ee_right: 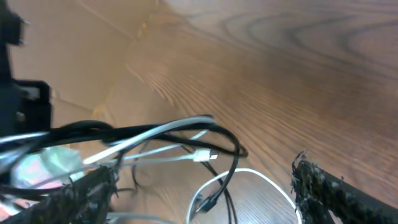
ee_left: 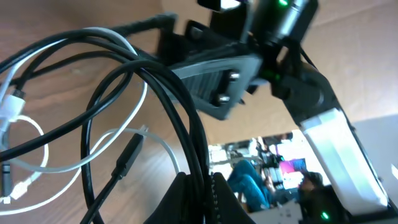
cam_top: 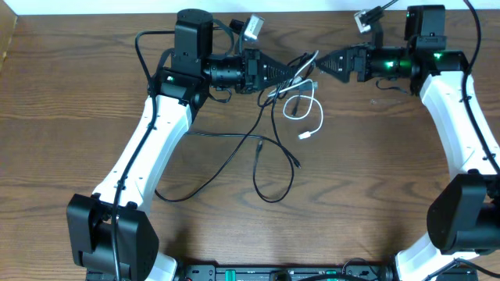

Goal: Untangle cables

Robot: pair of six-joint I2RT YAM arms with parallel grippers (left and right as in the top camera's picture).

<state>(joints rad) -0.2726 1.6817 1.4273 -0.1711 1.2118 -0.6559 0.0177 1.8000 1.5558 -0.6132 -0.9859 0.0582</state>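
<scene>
Cables (ee_left: 183, 115) hang tangled from left pincer (cam_top: 300, 72); right pincer (cam_top: 319, 63) gapes.

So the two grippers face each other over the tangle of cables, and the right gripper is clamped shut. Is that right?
Not quite. The right gripper is open, not shut. The right wrist view shows its fingers spread wide apart, with the cables running across the gap. The rest holds: it does face the left gripper over the tangle.
</scene>
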